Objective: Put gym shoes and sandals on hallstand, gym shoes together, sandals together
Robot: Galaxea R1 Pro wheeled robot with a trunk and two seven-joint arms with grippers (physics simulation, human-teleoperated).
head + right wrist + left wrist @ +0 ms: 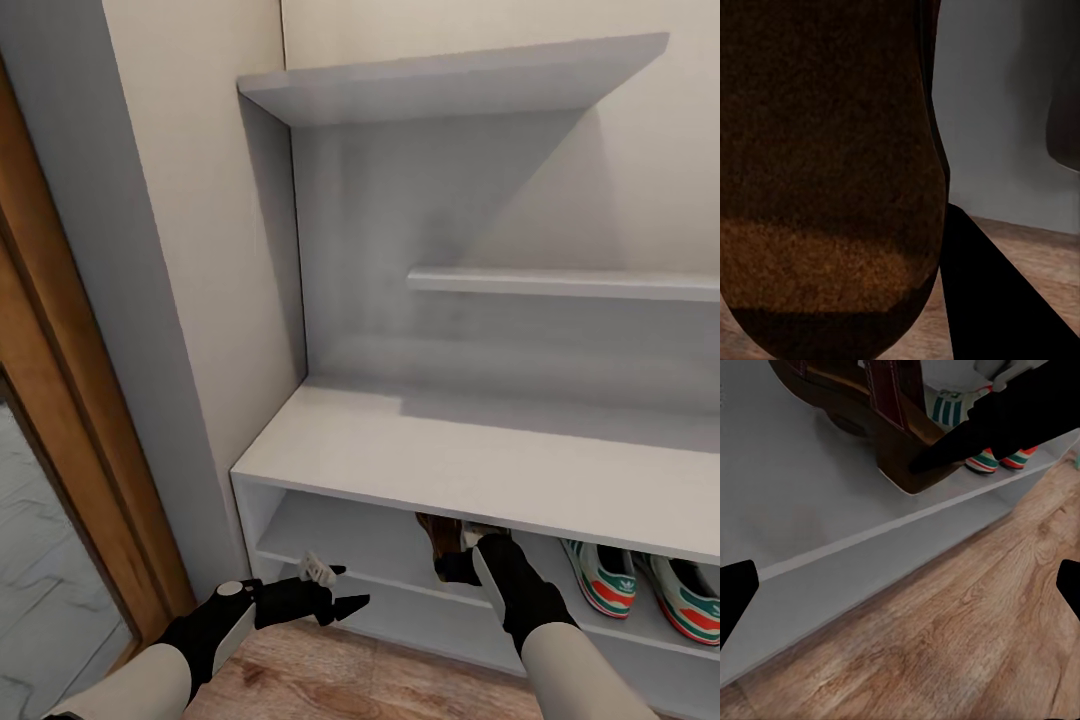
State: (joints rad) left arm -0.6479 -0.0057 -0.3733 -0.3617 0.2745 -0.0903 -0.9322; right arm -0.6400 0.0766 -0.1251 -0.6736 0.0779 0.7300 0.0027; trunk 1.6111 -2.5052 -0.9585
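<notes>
The light-grey hallstand (pixel 480 450) stands against the wall. On its upper shelf level at the right, two white gym shoes (pixel 600 578) (pixel 688 598) with green stripes sit side by side; they also appear in the left wrist view (pixel 1001 457). My right gripper (pixel 455 560) reaches into that same shelf level, shut on a dark brown sandal (pixel 437 535) (pixel 896 450), which tilts over the shelf board. Up close its sole (pixel 825 187) lies beside one black finger (pixel 997 300). My left gripper (pixel 345 588) hangs open and empty just above the corridor floor (pixel 330 670) in front of the rack.
A wooden door frame (pixel 60 400) and a grey wall edge run down the left side. Stepped grey wall shelves (pixel 450 80) (pixel 560 283) hang above the bench top. The rack's lower shelf front (pixel 870 562) meets the plank floor (pixel 945 637).
</notes>
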